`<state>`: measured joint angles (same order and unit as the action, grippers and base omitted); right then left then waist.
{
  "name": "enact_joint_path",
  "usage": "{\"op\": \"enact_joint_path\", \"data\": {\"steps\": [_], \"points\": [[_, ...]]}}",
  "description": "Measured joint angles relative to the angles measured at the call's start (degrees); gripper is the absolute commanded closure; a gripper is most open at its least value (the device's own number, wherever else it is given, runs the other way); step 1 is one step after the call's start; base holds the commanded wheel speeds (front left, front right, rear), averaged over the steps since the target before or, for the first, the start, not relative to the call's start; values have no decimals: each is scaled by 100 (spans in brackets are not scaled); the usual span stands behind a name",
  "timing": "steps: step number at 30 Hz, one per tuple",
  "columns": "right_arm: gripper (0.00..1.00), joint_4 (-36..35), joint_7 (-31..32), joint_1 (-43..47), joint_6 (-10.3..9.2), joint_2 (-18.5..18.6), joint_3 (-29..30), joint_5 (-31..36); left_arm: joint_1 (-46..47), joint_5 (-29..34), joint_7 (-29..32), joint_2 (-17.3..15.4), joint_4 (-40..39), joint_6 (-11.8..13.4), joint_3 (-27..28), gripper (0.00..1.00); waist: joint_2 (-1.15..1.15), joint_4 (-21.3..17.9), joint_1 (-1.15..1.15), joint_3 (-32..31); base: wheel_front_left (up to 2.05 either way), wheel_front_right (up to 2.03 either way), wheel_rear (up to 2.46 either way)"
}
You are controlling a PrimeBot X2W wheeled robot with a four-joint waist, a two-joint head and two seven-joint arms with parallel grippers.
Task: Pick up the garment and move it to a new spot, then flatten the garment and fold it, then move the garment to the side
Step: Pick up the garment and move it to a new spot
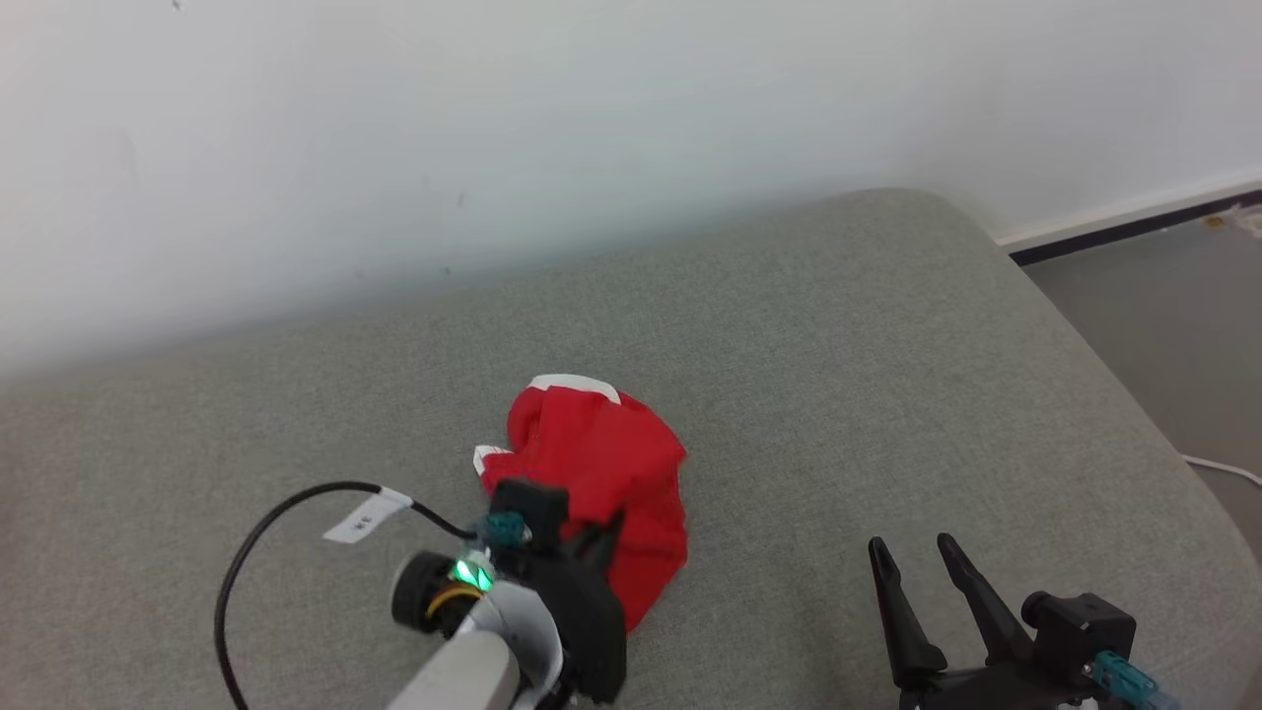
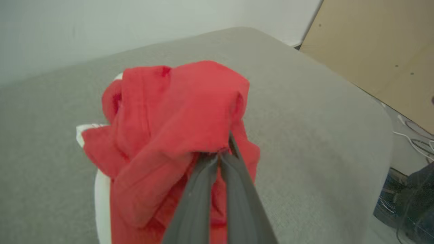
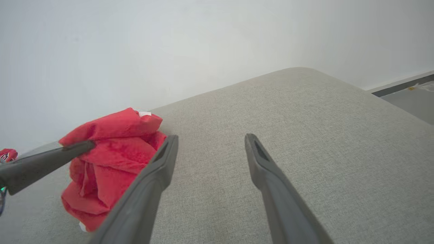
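Observation:
The garment point(image 1: 601, 473) is a crumpled red cloth with white trim, bunched up over the grey cushioned surface point(image 1: 838, 375). My left gripper point(image 1: 603, 532) is shut on a fold of the garment point(image 2: 176, 112), its two dark fingers pressed together in the cloth, and the bunch hangs from that pinch. In the right wrist view the garment point(image 3: 112, 159) hangs at the left with a left finger point(image 3: 51, 159) reaching into it. My right gripper point(image 1: 917, 557) stands open at the lower right, well apart from the cloth, with nothing between its fingers point(image 3: 271, 176).
A pale wall point(image 1: 493, 128) runs behind the surface. The surface's rounded right edge drops to a grey floor point(image 1: 1173, 296) with a white cable point(image 1: 1223, 465). A black cable with a white tag point(image 1: 367, 515) loops off my left wrist. A tan board point(image 2: 379, 54) stands at the right.

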<state>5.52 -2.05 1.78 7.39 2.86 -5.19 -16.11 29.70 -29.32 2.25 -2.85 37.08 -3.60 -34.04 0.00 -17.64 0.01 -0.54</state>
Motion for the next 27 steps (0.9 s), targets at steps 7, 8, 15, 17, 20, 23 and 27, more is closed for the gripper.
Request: {"op": "enact_joint_path", "data": {"steps": [7, 8, 15, 17, 20, 23, 27], "points": [[0, 193, -94, -19, 0, 0, 153, -54, -159, -584, -137, -2, -120, -204, -374, 0, 0, 156, 0, 43, 0, 0, 0], [0, 209, -100, -4, 0, -2, 202, -58, -200, -641, -187, -12, -216, -241, -380, 0, 0, 207, 0, 31, 0, 0, 0], [0, 276, -99, 101, 0, -3, 521, -60, -1080, -713, -751, -724, -1201, 46, -15, 0, 0, 698, 0, -174, 0, 0, 0], [0, 280, -103, 148, 0, -3, 612, -62, -1374, -739, -1018, -916, -1561, 207, 183, 0, 0, 854, -1, -249, 0, 0, 0], [0, 310, -138, 195, 0, -4, 715, -69, -1843, -814, -1454, -1105, -2139, 407, 486, 0, 0, 1067, -1, -352, 0, 0, 0], [0, 330, -190, 208, 0, 1, 783, -70, -2269, -572, -1671, -1305, -2581, 538, 712, 0, 0, 1256, -1, -440, 0, 0, 0], [0, 381, -314, 255, 0, -4, 742, -104, -2800, -277, -1728, -1319, -2987, 621, 1177, 0, 0, 1443, -2, -545, 0, 0, 0]]}}
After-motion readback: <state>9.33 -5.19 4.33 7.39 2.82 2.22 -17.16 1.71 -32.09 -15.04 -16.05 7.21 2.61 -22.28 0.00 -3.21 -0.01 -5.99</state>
